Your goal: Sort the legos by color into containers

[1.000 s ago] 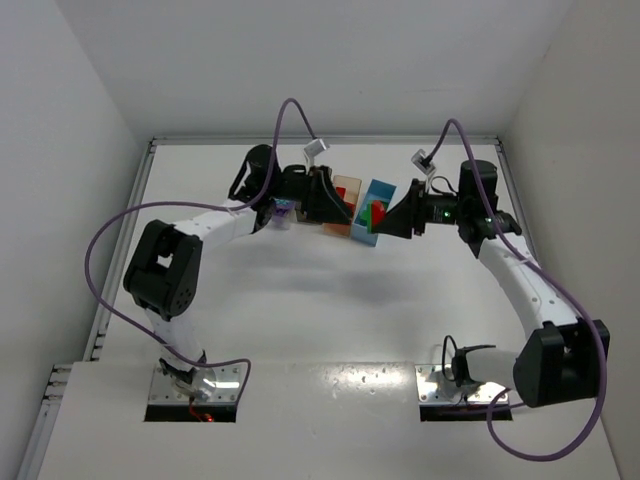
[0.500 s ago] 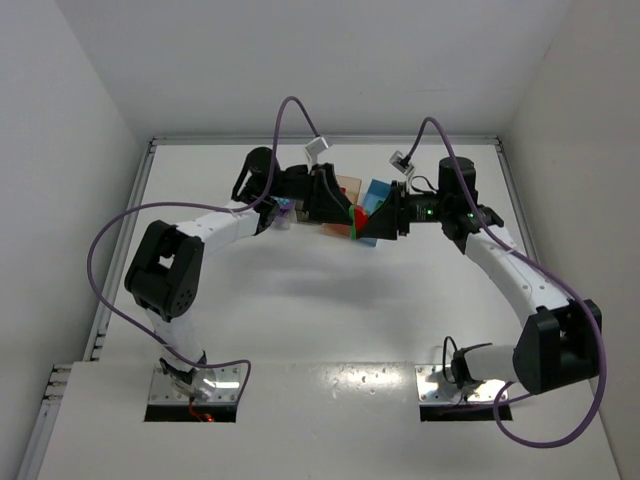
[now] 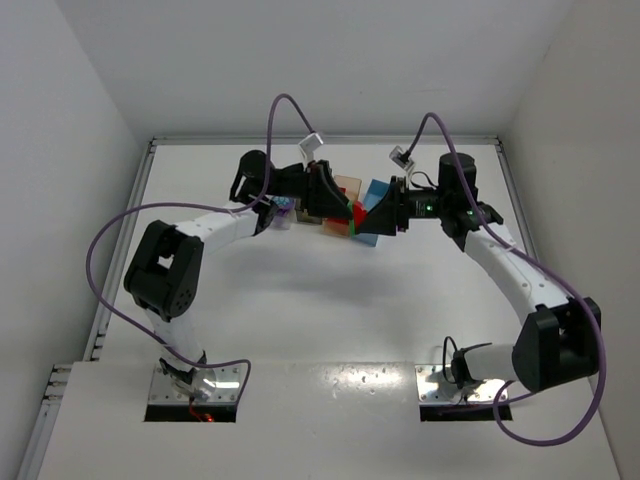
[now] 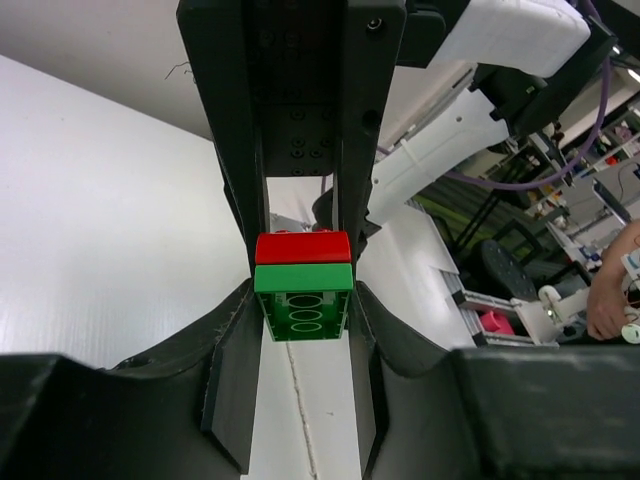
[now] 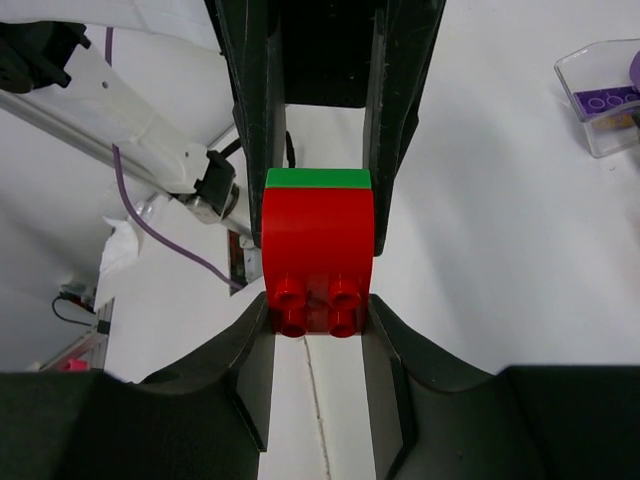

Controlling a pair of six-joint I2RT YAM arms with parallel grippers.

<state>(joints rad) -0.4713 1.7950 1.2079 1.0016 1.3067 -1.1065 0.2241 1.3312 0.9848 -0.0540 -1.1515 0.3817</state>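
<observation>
**Left tool**: fingers drawn together and clamped on the flanks of a green rectangular plastic brick. The brick's hollow underside faces the wrist camera. Seated on its far face is a red round-topped plastic brick.

**Right tool**: fingers together, clamped on the sides of that red brick, with the studs towards its own camera. The green brick joins the red one on the far side, inside the left tool.

**Between the tools:** they meet tip to tip, and the two-brick stack bridges them.

**Beyond the right tool, to its upper right:** a clear rectangular plastic bin stands on the white tabletop. A purple plastic piece lies inside it.

**Overhead view:** a tan-peach plastic bin and a light blue plastic bin show side by side around the joined tools. The tools partly hide them, and their contents cannot be judged.
</observation>
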